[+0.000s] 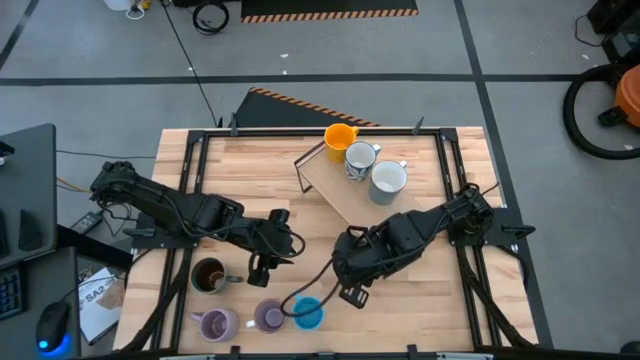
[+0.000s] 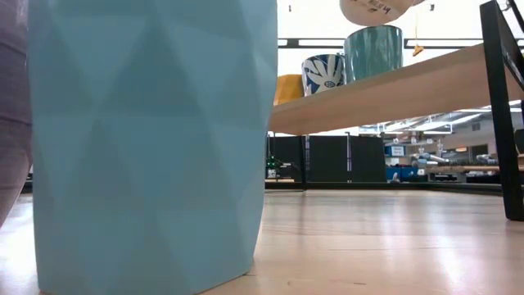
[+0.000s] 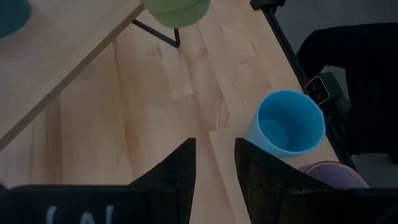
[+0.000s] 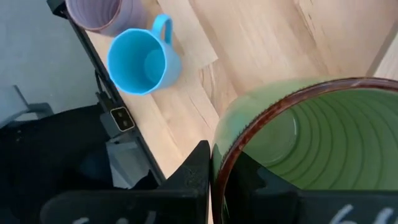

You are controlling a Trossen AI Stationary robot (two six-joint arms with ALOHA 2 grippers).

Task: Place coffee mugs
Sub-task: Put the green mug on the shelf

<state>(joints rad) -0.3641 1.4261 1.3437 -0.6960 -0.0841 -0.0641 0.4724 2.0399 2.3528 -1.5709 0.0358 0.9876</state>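
Nearest me the blue mug (image 1: pixel 308 314) waits at the table's front edge while my right gripper (image 4: pixel 211 180), just behind it and pinched on the green mug (image 4: pixel 298 137), must next carry it to the wooden shelf (image 1: pixel 345 195) beyond; left gripper (image 3: pixel 214 165) hovers empty, jaws narrowly parted.

no readable text, markings on the white box (image 1: pixel 95 297) at table's left edge too small to read
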